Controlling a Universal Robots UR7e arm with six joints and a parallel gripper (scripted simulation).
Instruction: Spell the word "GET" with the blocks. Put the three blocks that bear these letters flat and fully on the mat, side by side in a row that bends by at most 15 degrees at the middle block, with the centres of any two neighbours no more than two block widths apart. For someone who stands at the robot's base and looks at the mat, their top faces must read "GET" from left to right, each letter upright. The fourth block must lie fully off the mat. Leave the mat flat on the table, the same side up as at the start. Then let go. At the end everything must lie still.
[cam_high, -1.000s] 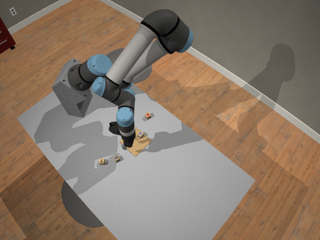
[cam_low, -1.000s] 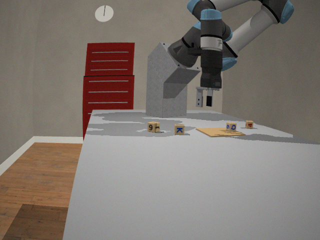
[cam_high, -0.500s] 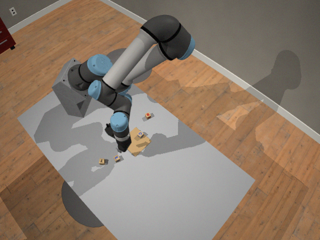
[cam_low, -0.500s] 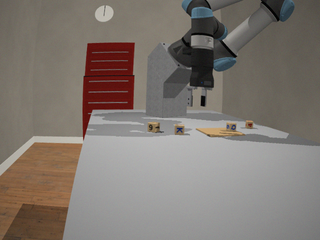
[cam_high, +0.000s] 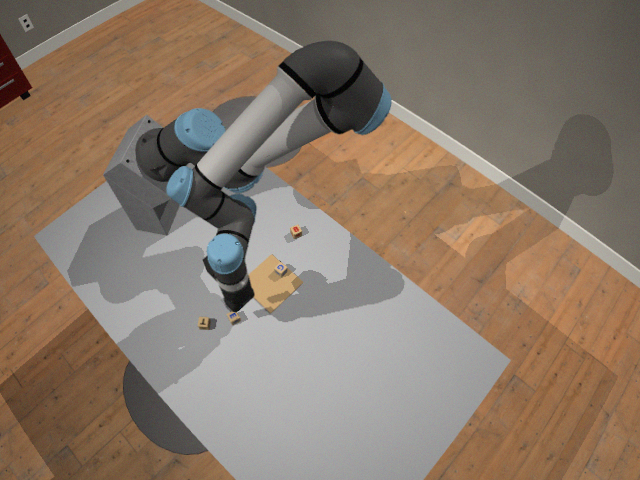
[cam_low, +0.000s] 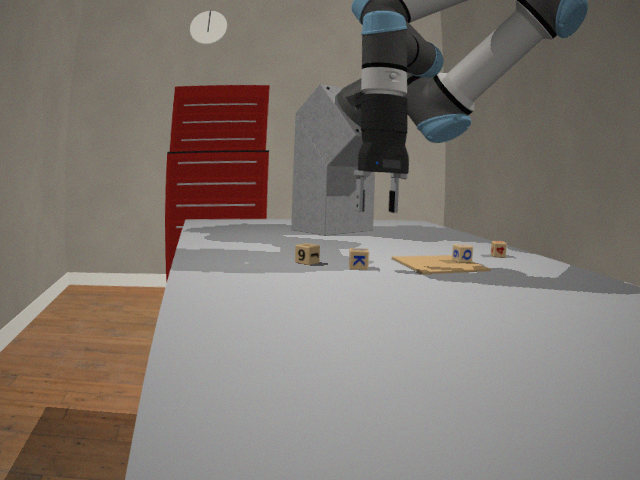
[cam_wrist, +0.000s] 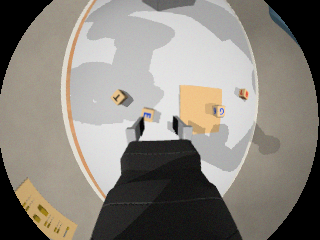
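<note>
Grey table (cam_high: 361, 392) (cam_low: 382, 372) (cam_wrist: 165, 65) is standing on one wooden floor (cam_high: 516, 439) (cam_low: 77, 330); four blocks and one mat (cam_high: 263, 289) (cam_low: 423, 264) (cam_wrist: 195, 107) are lying beneath one open gripper (cam_high: 242, 310) (cam_low: 377, 209) (cam_wrist: 158, 122).

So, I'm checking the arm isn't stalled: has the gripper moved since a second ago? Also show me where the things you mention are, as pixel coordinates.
Yes: in the exterior view the gripper (cam_high: 237, 301) (cam_low: 377, 209) (cam_wrist: 158, 122) has shifted left against the grey pedestal (cam_high: 129, 196) (cam_low: 310, 170) (cam_wrist: 170, 4), its fingers now partly in front of it.
</note>
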